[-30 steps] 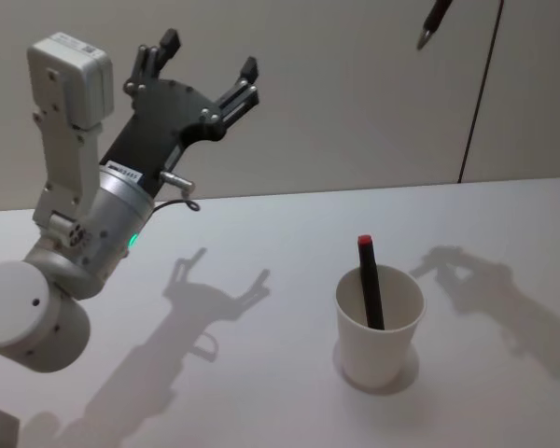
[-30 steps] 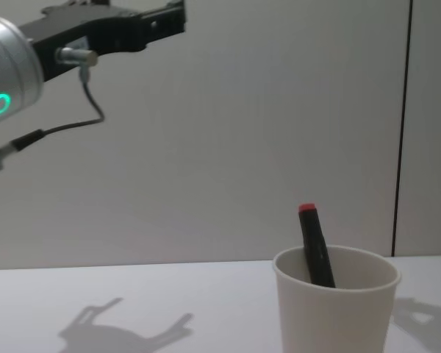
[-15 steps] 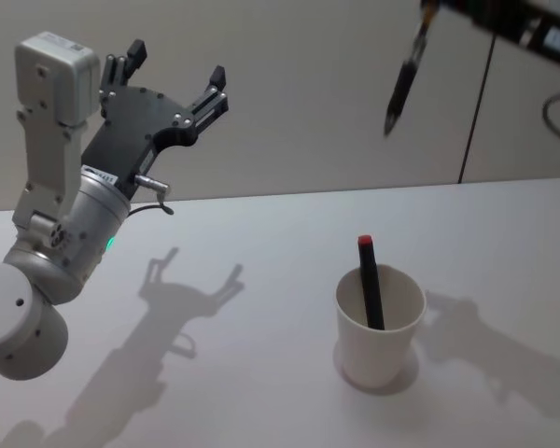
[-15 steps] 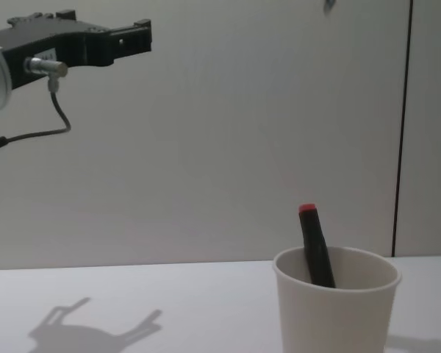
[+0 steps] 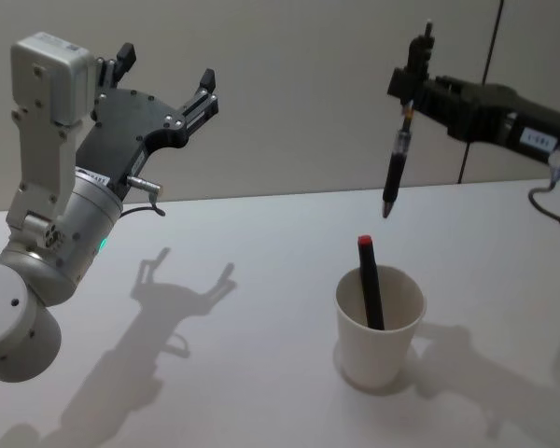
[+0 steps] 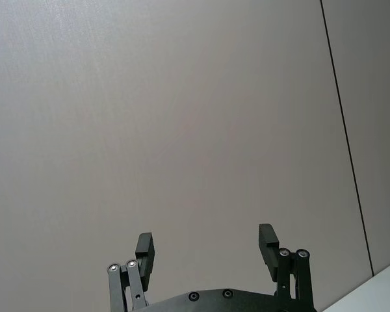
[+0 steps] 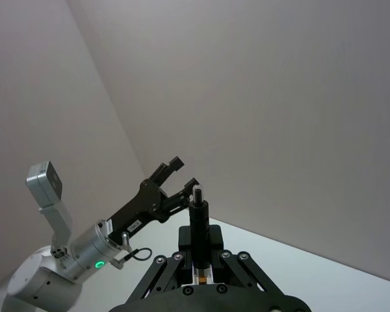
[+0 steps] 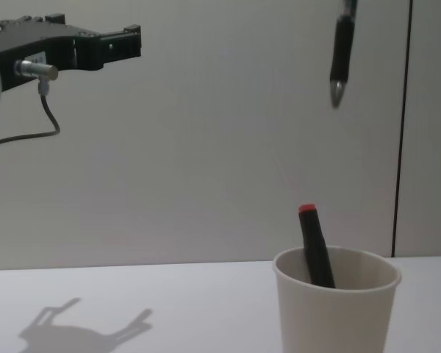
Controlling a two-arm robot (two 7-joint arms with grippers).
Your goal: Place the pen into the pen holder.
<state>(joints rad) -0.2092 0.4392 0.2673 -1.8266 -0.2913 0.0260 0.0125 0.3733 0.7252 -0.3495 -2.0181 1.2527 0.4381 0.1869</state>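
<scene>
A black pen [image 5: 395, 161] hangs point-down, with my right gripper [image 5: 412, 91] shut on its upper end; its tip is in the air above and a little behind the pen holder [image 5: 374, 359]. The pen holder is a wide white paper cup [image 8: 336, 312] standing on the table. A black pen with a red cap [image 5: 368, 284] leans inside it. In the chest view the held pen [image 8: 341, 51] hangs well above the cup. The right wrist view shows the pen [image 7: 198, 224] upright between the jaws. My left gripper [image 5: 166, 70] is open and raised at the far left, holding nothing.
The white table [image 5: 261, 243] carries the cup alone and runs back to a plain grey wall with a dark vertical seam [image 5: 479, 93]. My left arm's body [image 5: 47, 252] stands at the left.
My right gripper has come down into view with the pen, lowering it toward the cup. My left gripper has drawn slightly left, still open.
</scene>
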